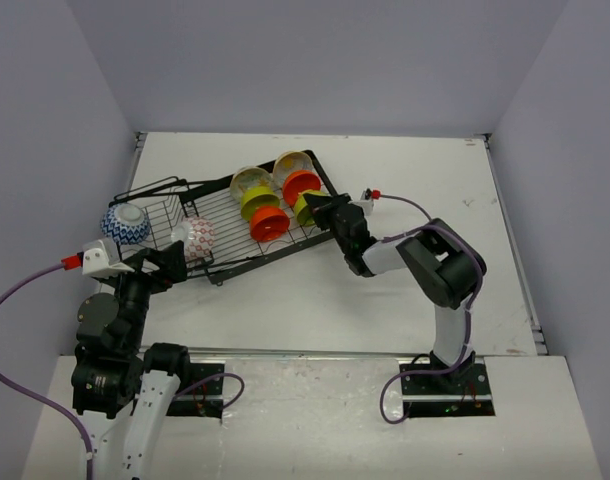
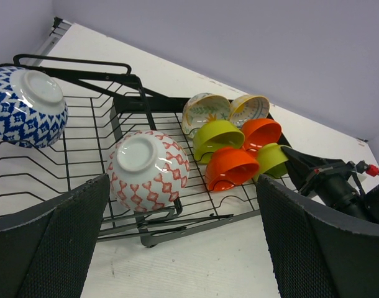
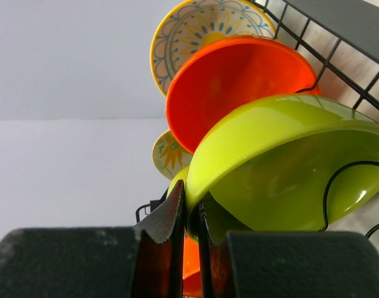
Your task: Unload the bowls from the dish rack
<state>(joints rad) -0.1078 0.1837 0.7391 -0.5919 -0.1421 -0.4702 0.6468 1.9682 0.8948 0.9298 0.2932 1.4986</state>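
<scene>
The right jaws were pinched almost together on the rim of a lime green bowl, its edge caught between the two pads. That bowl stood on edge in the dish rack, rising directly above and ahead of those jaws. Just beyond it, farther from the right jaws, stood an orange-red bowl, and past that a cream patterned bowl. The left jaws stood wide open with nothing between the fingers, over the counter just short of the rack's nearest edge. Straight ahead of them a red-and-white bowl sat bottom-up in the rack. A blue-and-white bowl, also bottom-up, lay ahead and to their left.
</scene>
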